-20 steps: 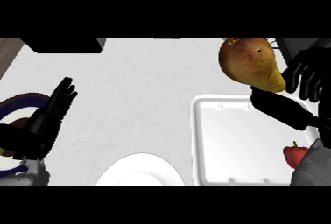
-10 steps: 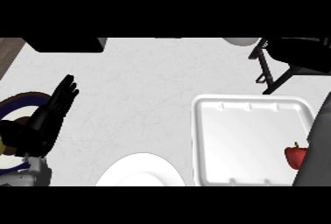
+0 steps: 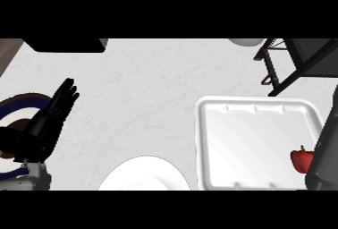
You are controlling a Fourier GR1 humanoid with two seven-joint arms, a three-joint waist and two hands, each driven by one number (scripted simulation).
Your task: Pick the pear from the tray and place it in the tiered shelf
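Observation:
The pear shows nowhere in the head view. The white tray [image 3: 251,134] lies at the right, with only a red pepper [image 3: 302,160] in its right part. The black frame of the tiered shelf [image 3: 285,62] stands at the top right, just beyond the tray. My left hand [image 3: 49,120] rests open at the left, fingers pointing up, over a blue-rimmed plate [image 3: 16,109]. Only a dark stretch of my right forearm [image 3: 325,152] runs along the right edge; the right hand itself is out of the picture.
A white plate [image 3: 145,176] sits at the bottom centre, left of the tray. A black block [image 3: 66,44] is at the top left and a pale rounded object [image 3: 247,41] at the top edge beside the shelf.
One second ago my right hand held the pear above the tray's far right corner. Hand and pear have since left the view towards the top right, and more of the shelf frame shows.

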